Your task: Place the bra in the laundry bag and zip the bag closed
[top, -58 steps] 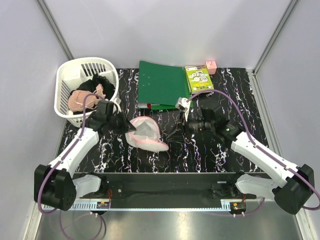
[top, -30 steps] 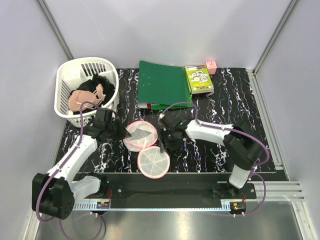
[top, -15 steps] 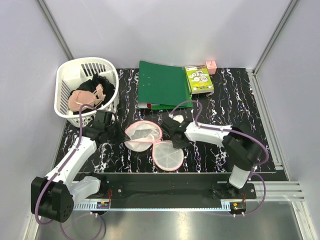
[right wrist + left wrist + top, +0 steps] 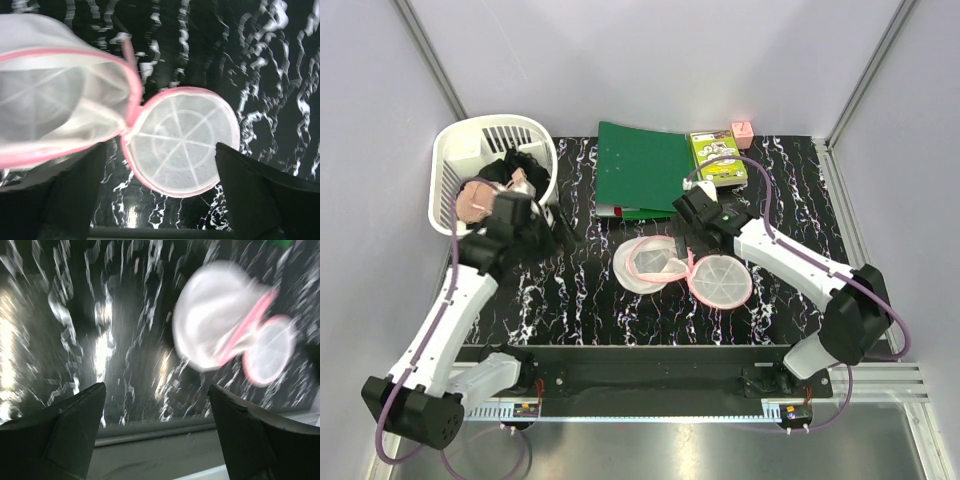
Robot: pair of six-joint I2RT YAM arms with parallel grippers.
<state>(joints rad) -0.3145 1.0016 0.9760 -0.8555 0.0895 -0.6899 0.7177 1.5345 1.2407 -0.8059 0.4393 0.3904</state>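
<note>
While left pincer (image 4: 156,390) and right pincer (image 4: 160,147) gape, laundry bag (image 4: 647,263) lies unzipped away from table (image 4: 570,300) edges

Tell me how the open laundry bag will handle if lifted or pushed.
Probably light and easily slid: the laundry bag is thin white mesh. Its flat lid half shows spoke-like ribs, so it likely keeps its round shape. Lifted by one half, the other would probably dangle from the narrow pink join.
</note>
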